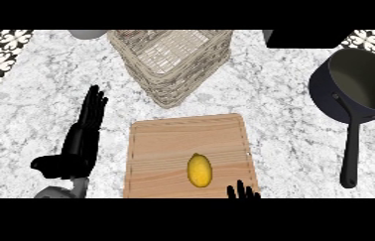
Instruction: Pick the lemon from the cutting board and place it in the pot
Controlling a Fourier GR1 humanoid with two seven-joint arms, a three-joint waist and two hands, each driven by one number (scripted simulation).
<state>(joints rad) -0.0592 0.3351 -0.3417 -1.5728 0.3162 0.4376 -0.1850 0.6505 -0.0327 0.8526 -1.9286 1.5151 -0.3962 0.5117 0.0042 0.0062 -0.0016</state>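
The oval yellow lemon (199, 170) lies free on the pale wooden cutting board (161, 141), toward its near edge. Just right of it the right hand (242, 191) shows only fingertips, seemingly straight and apart. The left hand (81, 136) rests open beside the board's left edge. The dark long-handled metal pot (331, 93) stands well apart, at right.

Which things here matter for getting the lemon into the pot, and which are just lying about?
Job:
- lemon, on the board
- board
- pot, at right
- right hand, at the board's near edge

Lying about:
- basket
- grey object, top left, cut off
- black object, top right
- left hand, resting open left of the board
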